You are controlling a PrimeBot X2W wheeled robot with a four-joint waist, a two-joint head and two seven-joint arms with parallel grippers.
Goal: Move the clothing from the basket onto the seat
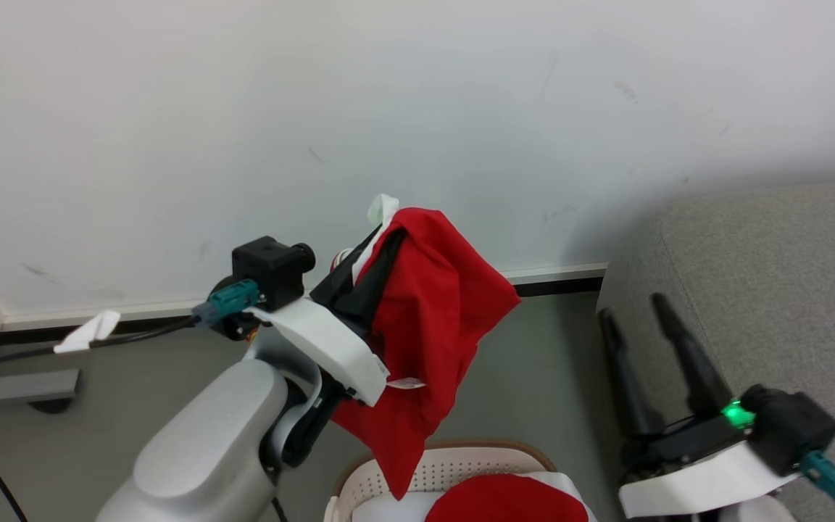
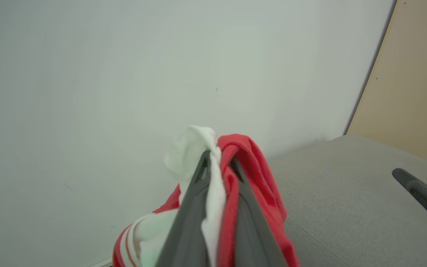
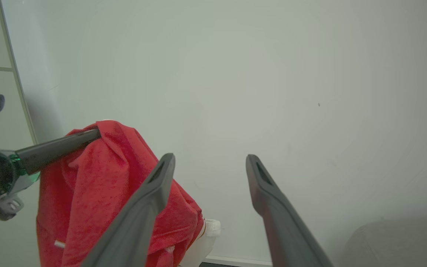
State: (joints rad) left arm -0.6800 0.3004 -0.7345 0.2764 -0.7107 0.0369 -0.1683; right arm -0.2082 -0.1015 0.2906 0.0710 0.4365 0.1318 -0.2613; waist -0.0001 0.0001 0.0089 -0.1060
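The left hand (image 2: 219, 159) is pinching the clothing (image 1: 432, 304) by its top fold, holding it high over the basket (image 1: 461, 464). It is hanging soft, floppy and light, so a bunched fold looks best for gripping. The right hand (image 1: 633, 308) is spread wide, holding nothing, beside the edge of the seat (image 1: 773, 275), which is offering lots of open room.

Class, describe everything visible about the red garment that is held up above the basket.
The red garment is soft fabric with white trim. It hangs crumpled, pinched near its top by the shut left pincer, draping down with its pointed lower tip over the basket. A small white label shows.
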